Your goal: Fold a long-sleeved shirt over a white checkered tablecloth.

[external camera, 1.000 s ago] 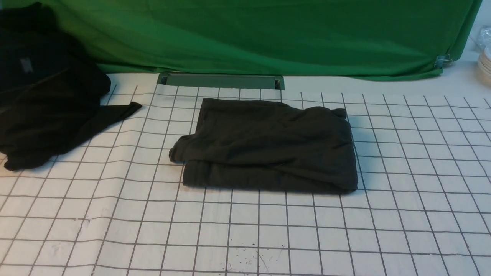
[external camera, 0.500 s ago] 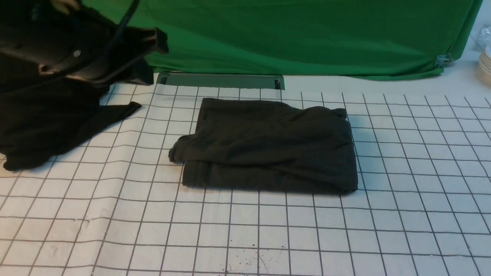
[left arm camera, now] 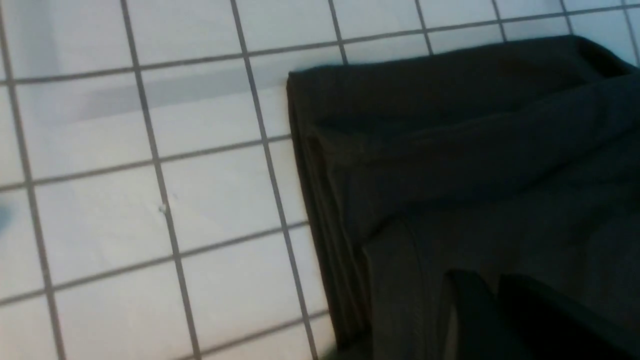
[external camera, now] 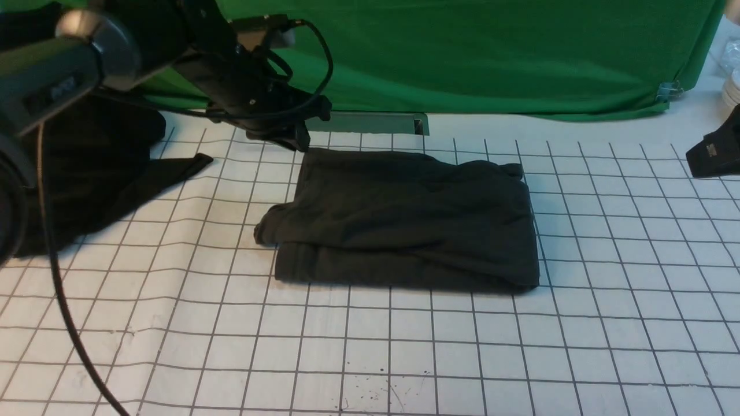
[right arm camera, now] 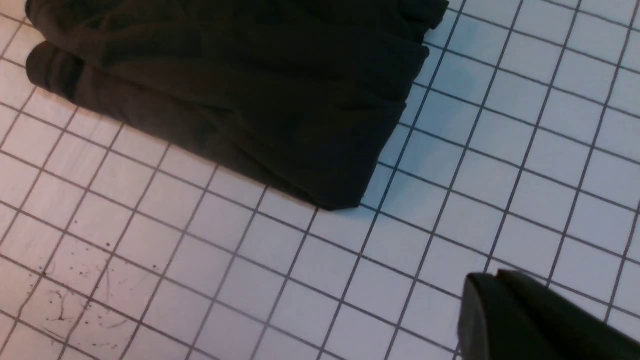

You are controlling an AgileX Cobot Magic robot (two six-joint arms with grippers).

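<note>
On the tablecloth [external camera: 370, 346] that covers the worktop, the shirt [external camera: 404, 219] lies near the middle as a thick, fairly square stack, its near edge straight but its left side bulging out in a loose roll. The right gripper [external camera: 702, 156] hangs farther back at the right, well apart from the shirt, its fingers together and empty. The left gripper [external camera: 292, 138], likewise empty but opening, sits just above the shirt's far left corner. The main risk, I judge, is here: a pinch that catches only the top layer would peel the stack open, and dragging with one arm could skew it or rumple the tablecloth. Farther left, the black heap [external camera: 87, 173] lies under that arm, where a trailing cable could snag it.
</note>
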